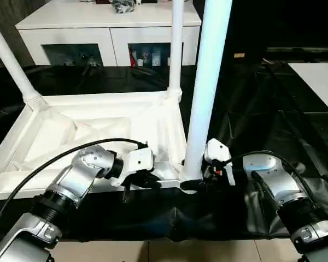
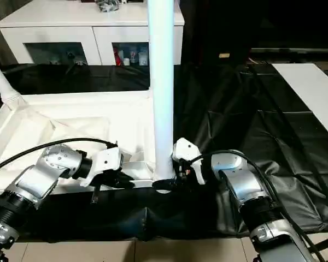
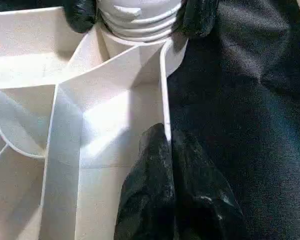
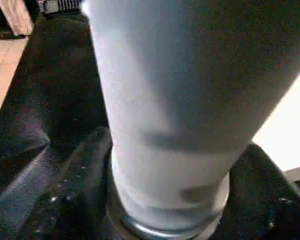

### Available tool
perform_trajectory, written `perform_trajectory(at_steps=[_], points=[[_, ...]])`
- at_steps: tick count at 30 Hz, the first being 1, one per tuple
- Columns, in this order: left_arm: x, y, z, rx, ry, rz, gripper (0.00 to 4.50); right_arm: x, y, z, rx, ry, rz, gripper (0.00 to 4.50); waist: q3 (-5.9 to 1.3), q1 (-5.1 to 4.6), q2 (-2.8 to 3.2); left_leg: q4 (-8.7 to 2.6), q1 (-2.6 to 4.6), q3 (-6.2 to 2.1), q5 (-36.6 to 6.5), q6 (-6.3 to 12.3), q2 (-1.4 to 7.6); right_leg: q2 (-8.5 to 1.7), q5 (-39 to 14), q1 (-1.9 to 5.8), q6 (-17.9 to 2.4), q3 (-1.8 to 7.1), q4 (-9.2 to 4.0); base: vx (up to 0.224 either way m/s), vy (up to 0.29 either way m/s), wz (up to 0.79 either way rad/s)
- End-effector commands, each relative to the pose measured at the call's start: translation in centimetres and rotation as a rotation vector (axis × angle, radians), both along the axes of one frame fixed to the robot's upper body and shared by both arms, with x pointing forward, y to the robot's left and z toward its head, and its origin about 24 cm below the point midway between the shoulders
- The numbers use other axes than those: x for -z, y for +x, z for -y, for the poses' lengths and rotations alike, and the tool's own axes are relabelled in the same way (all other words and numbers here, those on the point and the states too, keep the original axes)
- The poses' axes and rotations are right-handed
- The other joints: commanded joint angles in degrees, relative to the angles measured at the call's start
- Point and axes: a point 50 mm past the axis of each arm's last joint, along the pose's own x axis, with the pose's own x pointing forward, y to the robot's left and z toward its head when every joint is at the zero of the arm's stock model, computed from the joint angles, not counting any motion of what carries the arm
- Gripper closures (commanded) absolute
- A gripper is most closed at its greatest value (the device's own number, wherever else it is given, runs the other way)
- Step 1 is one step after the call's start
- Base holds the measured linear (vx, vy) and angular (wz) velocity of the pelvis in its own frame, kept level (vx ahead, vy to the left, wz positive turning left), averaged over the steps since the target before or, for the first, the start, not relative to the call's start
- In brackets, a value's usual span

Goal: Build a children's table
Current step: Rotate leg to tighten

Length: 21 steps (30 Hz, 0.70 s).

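Surface: a black sheet (image 1: 262, 109) covers the work area, creased and glossy, with pale floor showing at the near edge.
Background: a white cabinet (image 1: 109, 27) with glass doors stands behind the sheet.
Table top: the white plastic table top (image 1: 98, 131) lies upside down on the sheet, its ribbed underside facing up, on the robot's left and centre.
Fitted legs: one leg (image 1: 11, 63) rises tilted from the far left corner socket; another leg (image 1: 176, 49) stands upright in the far right corner socket.
Near leg: a third leg (image 1: 208, 87) stands upright at the near right corner of the top, its threaded foot seated in the round socket (image 3: 140, 30) there.
Left gripper: the left gripper (image 3: 170, 145) sits at the near rim of the table top, just left of the near leg; its two black fingers are pressed together, pinching the thin rim wall between them.
Right gripper: the right gripper (image 4: 165, 170) is at the base of the near leg, a black finger (image 4: 75, 190) on each side of the tube, right by it; whether the pads press on the leg cannot be told.
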Motion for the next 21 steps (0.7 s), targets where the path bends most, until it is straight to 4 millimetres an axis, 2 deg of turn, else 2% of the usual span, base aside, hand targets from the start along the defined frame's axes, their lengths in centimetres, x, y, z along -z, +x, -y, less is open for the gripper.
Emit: perform_trajectory(at_steps=[1, 5, 7, 9, 10, 12, 15, 16, 18, 19, 20, 21], points=[[1.7, -1.5, 0.3, 0.089, 0.073, -0.092, 4.50, -0.9, 0.4, 0.0, 0.005, 0.020, 0.023, 1.67, -3.37, -0.09, -0.02, -3.87, 0.38, -0.64, -12.66, 3.31, 2.23, -2.58, -8.58, 2.95, -15.15, 2.08, -2.66, 0.000, 0.000, 0.00], [1.8, -1.7, 0.0, 0.089, 0.085, -0.105, 4.50, -0.9, 0.5, -0.1, 0.028, 0.040, 0.013, 1.77, -3.39, -0.08, -0.02, -3.80, 0.31, -0.61, -11.93, 3.68, 2.23, -2.56, -7.70, 2.97, -15.49, 2.04, -2.54, 0.000, 0.000, 0.00], [2.0, -1.7, 0.0, 0.071, 0.089, -0.099, 4.50, -0.7, 1.0, -0.2, 0.095, 0.054, 0.006, 1.78, -3.36, -0.14, -0.04, -3.79, 0.34, -0.59, -12.02, 3.60, 2.21, -2.57, -8.19, 2.94, -15.41, 2.07, -2.56, 0.000, 0.000, 0.00], [2.2, -1.1, 0.1, 0.009, 0.087, -0.072, 4.50, -0.5, 1.8, -0.5, 0.213, 0.087, 0.016, 1.78, -3.13, -0.45, -0.12, -3.96, 0.33, -0.61, -13.68, 2.85, 2.13, -2.66, -11.33, 2.83, -14.71, 2.13, -2.91, 0.000, 0.000, 0.00], [2.4, -0.6, 0.3, -0.045, 0.083, -0.050, 4.50, -0.3, 2.2, -0.7, 0.290, 0.121, 0.004, 1.78, -2.70, -0.77, -0.06, -4.20, 0.33, -0.66, -15.91, 1.94, 2.02, -2.70, -15.66, 2.62, -13.77, 2.18, -3.39, 0.000, 0.000, 0.00], [2.7, 0.2, 0.8, -0.140, 0.067, -0.032, 4.50, 0.2, 2.8, -1.1, 0.434, 0.163, -0.017, 1.79, -2.59, -1.17, -0.23, -4.23, 1.07, -0.91, -19.33, 0.16, 1.75, -2.82, -22.75, 2.25, -11.83, 2.18, -4.10, 0.000, 0.000, 0.00], [3.2, 1.3, 1.8, -0.271, 0.065, -0.016, 4.50, 1.2, 3.2, -1.7, 0.612, 0.162, -0.028, 1.80, -2.28, -1.77, -0.36, -4.46, 1.03, -1.24, -21.72, -0.71, 1.72, -2.79, -28.51, 2.03, -9.13, 1.99, -4.72, -0.055, 0.003, -0.02], [3.3, 1.6, 2.2, -0.312, 0.064, -0.014, 4.50, 1.5, 3.3, -2.0, 0.668, 0.157, -0.025, 1.80, -2.26, -2.03, -0.26, -4.33, 1.38, -1.43, -23.47, -1.09, 1.54, -2.87, -32.63, 1.61, -7.22, 1.75, -5.34, 0.000, 0.000, 0.00], [3.4, 3.1, 3.7, -0.514, 0.036, -0.001, 4.50, 2.5, 3.7, -2.5, 0.884, 0.084, 0.015, 1.80, -2.12, -2.52, -0.05, -4.54, 1.15, -1.61, -23.92, -1.37, 1.44, -2.71, -33.52, 1.62, -6.11, 1.44, -5.58, 0.000, 0.000, 0.00], [3.4, 3.2, 3.8, -0.533, 0.034, -0.001, 4.50, 2.6, 3.8, -2.5, 0.906, 0.077, 0.019, 1.80, -2.30, -2.73, -0.28, -4.46, 1.28, -1.80, -24.63, -1.59, 1.28, -2.68, -34.11, 1.59, -5.51, 1.20, -5.80, 0.000, 0.000, 0.00], [3.4, 3.6, 4.1, -0.568, 0.042, 0.018, 4.50, 2.8, 3.9, -2.6, 0.977, 0.061, 0.029, 1.80, -2.39, -2.72, -0.22, -4.42, 1.37, -1.88, -25.03, -1.40, 1.22, -2.76, -34.19, 1.58, -5.39, 1.10, -5.87, 0.000, 0.000, 0.00], [3.4, 3.7, 4.2, -0.582, 0.046, 0.027, 4.50, 2.9, 4.0, -2.7, 1.007, 0.054, 0.033, 1.80, -2.23, -2.94, -0.24, -4.38, 1.36, -1.75, -25.67, -0.93, 1.08, -2.67, -34.89, 1.20, -5.04, 1.11, -6.22, 0.000, 0.000, 0.00]])
